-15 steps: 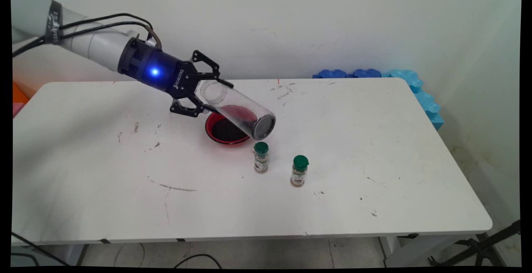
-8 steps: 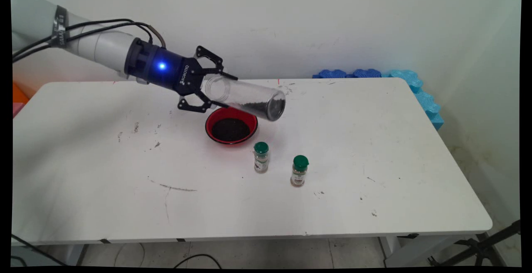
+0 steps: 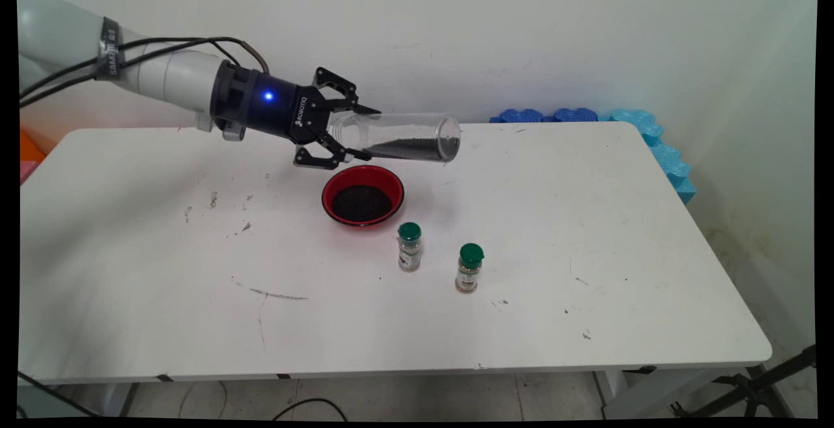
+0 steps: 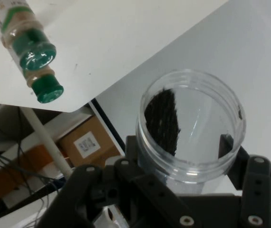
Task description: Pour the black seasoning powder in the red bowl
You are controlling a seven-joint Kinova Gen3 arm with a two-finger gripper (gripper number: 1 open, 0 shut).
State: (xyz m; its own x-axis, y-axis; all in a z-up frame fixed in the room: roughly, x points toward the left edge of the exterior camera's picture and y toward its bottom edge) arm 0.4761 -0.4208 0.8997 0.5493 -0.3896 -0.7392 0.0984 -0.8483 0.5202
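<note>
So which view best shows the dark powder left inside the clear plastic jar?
The hand view: it looks through the clear plastic jar's open mouth at the dark powder along one wall. The main view shows the powder side-on, lying along the lower wall of the nearly level jar.

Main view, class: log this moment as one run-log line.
claw: shut on clear jar | jar: nearly level, above table, some dark grains inside | red bowl: dark grains, below jar | two spice bottles: upright
</note>
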